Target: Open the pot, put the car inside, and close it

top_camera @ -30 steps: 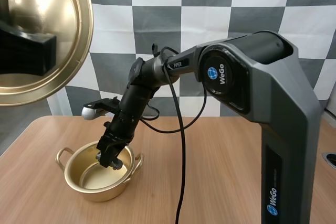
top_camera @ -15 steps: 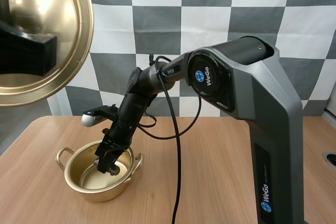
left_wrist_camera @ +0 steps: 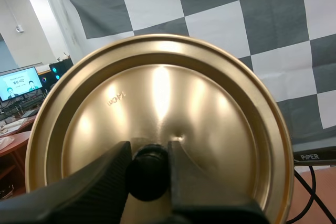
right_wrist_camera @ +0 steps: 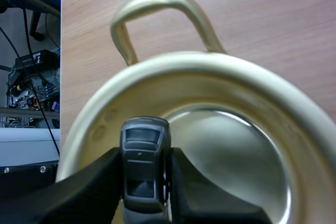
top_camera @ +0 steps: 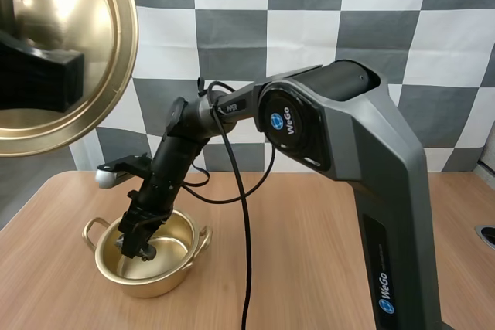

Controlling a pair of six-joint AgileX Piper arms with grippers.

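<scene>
Pot (top_camera: 147,282) sits open on the wooden table (top_camera: 309,268), towards the left side as you look down from the high view. You see its lid (left_wrist_camera: 210,129) held high, well clear of it, with the left gripper (left_wrist_camera: 148,167) clenched on the black knob (left_wrist_camera: 147,179). Your right gripper (top_camera: 138,246) reaches down into the pot's mouth, close to the rim by one handle (right_wrist_camera: 157,9), grasping the small grey car (right_wrist_camera: 143,166)

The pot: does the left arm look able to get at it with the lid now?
Probably not yet. The right tool, shut on the car, reaches into the open pot and bars the way. The left tool holds the lid by its knob, high off to the side.
</scene>
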